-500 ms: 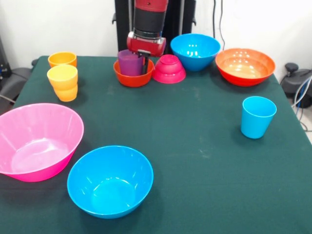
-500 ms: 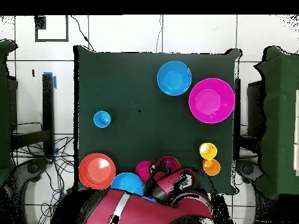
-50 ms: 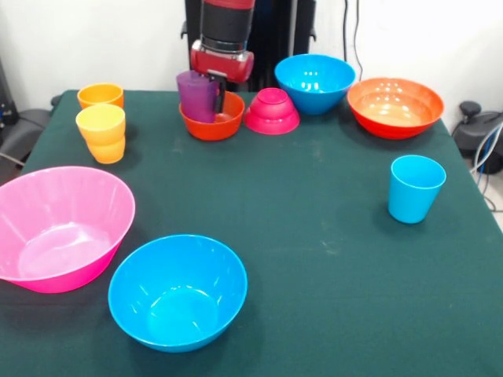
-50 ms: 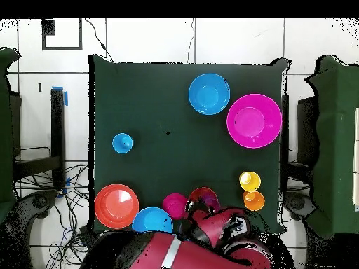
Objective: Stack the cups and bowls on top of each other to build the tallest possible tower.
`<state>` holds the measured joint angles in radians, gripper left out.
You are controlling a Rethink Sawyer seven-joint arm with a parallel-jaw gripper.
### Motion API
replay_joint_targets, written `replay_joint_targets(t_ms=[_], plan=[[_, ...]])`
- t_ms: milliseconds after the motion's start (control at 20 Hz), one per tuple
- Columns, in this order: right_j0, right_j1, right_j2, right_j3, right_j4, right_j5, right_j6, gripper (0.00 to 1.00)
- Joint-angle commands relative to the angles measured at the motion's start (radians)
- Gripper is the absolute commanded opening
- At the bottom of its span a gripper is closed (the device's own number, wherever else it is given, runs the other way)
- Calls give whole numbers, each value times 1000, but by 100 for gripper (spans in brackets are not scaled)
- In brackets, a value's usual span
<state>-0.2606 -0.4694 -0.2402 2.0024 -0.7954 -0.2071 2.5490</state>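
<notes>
Green cloth covers my table, and a white wall stands behind it at the top of the front view. From above I see pale floor tiles and black cables at the lower left.

At the lower left of the front view sits the big pink bowl, with a blue bowl just beside it. A light blue cup stands alone at the right. At the upper left, a yellow-orange cup stands near an orange cup.

Along the top, from right to left, sit the wide orange bowl, another blue bowl, and the small magenta bowl, which is upside down and touches the small orange-red bowl.

My claw is clamped on the purple cup, one finger inside it. The cup sits tilted above the orange-red bowl, its bottom behind the rim. My arm hides part of these things from above.
</notes>
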Motion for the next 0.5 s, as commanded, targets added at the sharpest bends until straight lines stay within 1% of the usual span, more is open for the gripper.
replay_joint_targets(t_ms=[50, 200, 300, 500], plan=[[-25, -24, 100, 3, 14, 15, 50, 0], [-78, -46, 181, -27, 0, 88, 16, 0], [-103, -49, 219, -47, -6, 120, -6, 0], [-111, -42, 246, -87, 8, 134, -16, 0]])
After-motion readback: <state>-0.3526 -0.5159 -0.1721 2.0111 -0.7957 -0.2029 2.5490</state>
